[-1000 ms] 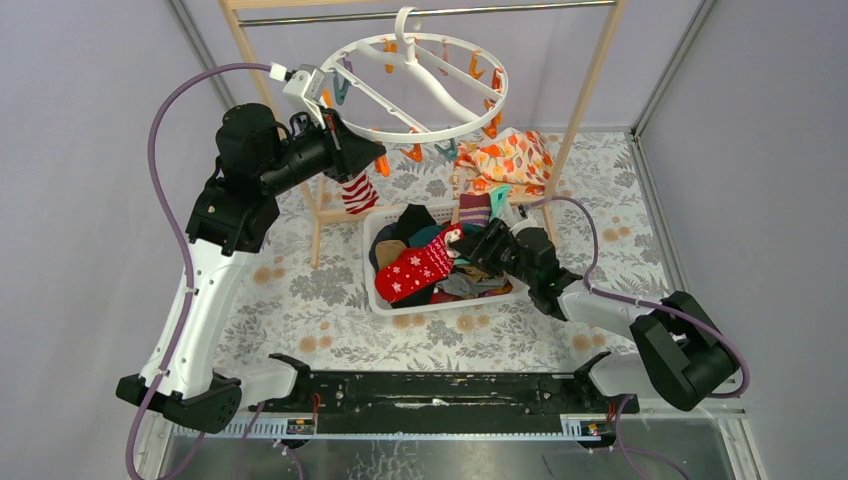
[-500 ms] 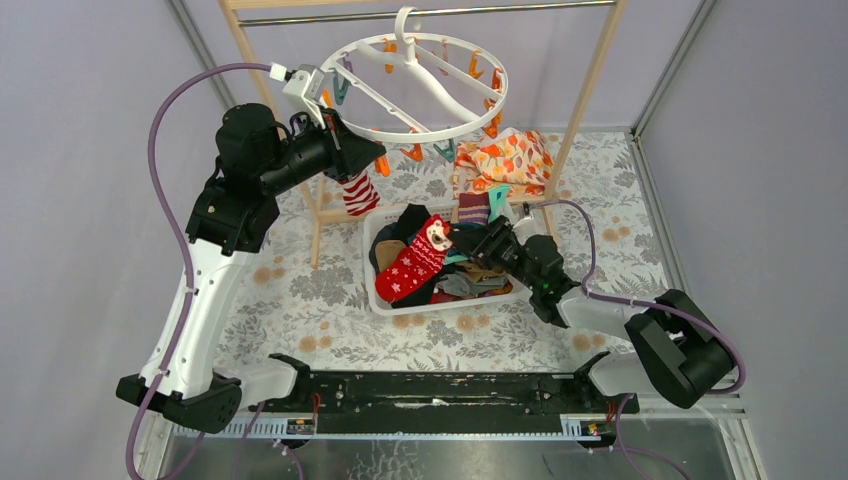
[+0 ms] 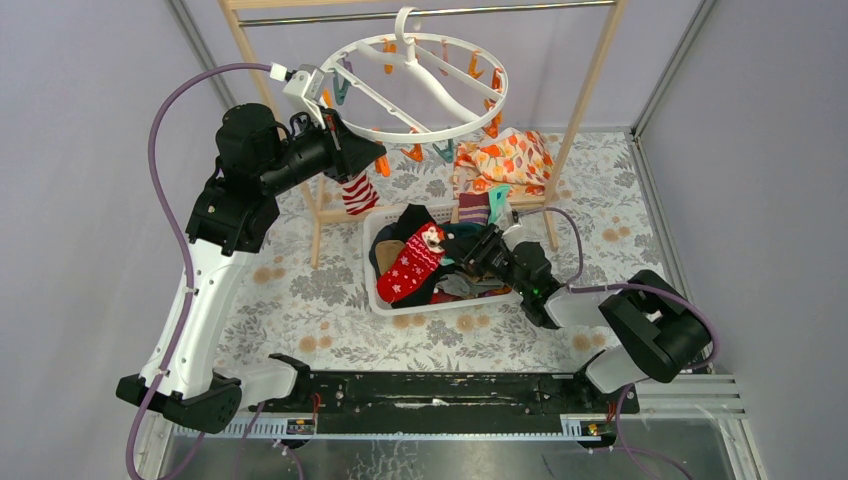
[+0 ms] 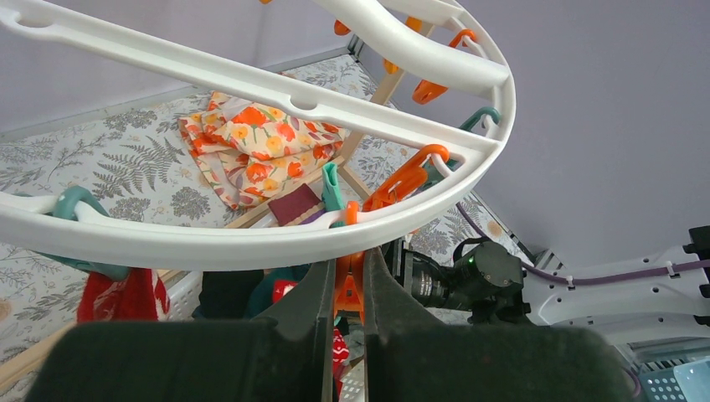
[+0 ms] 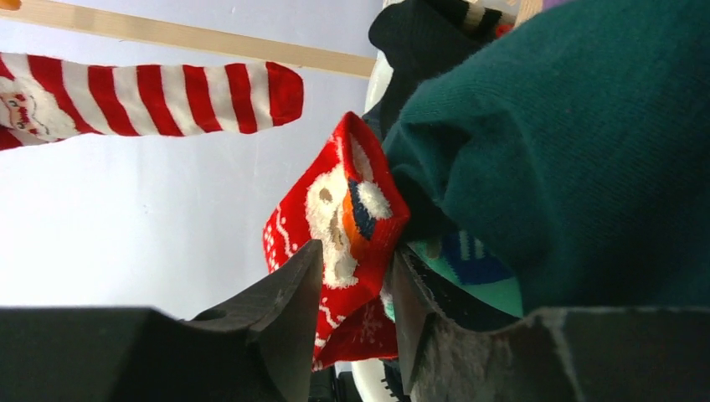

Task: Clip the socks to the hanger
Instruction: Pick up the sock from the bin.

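Note:
The white ring hanger (image 3: 455, 120) hangs by its hook from the rack's bar. My left gripper (image 3: 368, 157) is at its near-left rim, shut on an orange clip (image 4: 348, 295) that dangles under the ring (image 4: 251, 239). A red-white striped sock (image 3: 358, 192) hangs just below it and also shows in the right wrist view (image 5: 167, 88). My right gripper (image 3: 452, 240) is over the basket, part open around the cuff of a red sock with white pattern (image 3: 408, 266), which fills the gap between its fingers (image 5: 352, 209). A dark teal sock (image 5: 569, 142) lies beside them.
The white basket (image 3: 385, 302) holds several more socks. An orange flower-print cloth (image 3: 505, 160) lies behind it. The wooden rack's post (image 3: 590, 90) stands at the back right and another post (image 3: 312, 205) at the left. Grey walls enclose the table.
My right gripper has moved slightly and partly closed around the red patterned sock's cuff. The left arm and hanger have not moved.

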Controlling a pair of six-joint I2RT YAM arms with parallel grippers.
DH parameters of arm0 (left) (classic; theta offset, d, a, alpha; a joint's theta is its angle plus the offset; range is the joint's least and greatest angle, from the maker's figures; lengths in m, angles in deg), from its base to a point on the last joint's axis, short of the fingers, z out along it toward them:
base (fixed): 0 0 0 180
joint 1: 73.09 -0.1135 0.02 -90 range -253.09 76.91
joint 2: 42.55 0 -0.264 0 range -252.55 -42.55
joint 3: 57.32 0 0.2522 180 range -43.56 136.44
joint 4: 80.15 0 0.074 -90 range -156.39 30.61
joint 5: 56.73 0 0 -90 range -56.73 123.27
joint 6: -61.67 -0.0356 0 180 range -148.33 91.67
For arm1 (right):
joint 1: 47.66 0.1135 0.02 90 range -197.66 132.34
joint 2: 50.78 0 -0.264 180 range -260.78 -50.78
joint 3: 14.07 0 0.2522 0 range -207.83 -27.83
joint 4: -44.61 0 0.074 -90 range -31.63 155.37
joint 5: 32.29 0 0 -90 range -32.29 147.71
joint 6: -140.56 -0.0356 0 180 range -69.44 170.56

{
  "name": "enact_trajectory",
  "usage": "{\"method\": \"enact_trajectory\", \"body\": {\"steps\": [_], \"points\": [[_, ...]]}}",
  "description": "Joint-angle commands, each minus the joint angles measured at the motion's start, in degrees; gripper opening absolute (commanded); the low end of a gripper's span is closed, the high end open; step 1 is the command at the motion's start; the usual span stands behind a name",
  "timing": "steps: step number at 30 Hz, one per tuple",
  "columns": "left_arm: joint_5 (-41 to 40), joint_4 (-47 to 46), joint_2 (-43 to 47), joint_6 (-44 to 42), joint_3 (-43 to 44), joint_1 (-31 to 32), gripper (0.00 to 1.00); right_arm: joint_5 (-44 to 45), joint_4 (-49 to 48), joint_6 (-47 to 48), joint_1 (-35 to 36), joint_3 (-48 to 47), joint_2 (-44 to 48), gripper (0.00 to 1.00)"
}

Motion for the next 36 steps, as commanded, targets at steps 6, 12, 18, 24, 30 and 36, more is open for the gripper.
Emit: {"method": "enact_trajectory", "body": {"steps": [6,12,18,24,30,36], "points": [[1.54,-0.81,0.39,-0.96,1.55,-0.23,0.00,7.63,-11.63,-0.40,1.68,-1.23,-1.62,0.36],[1.58,-0.81,0.27,-1.14,1.33,-0.22,0.00,9.03,-9.44,2.01,1.63,-1.31,0.94,0.20],[1.93,-0.82,0.24,-0.87,1.41,-0.22,0.00,12.37,-5.31,2.70,1.63,-2.59,1.41,0.25],[1.88,-0.80,0.52,-1.16,1.49,-0.22,0.00,12.62,-2.97,3.24,1.84,-4.68,-0.09,0.32],[1.94,-0.76,0.80,-1.31,1.34,-0.30,0.00,12.60,-1.31,3.26,1.93,-6.31,-1.13,0.17],[2.03,-0.61,0.83,-1.42,1.42,-0.27,0.00,10.09,-3.31,6.45,1.47,-7.34,2.15,0.00]]}}
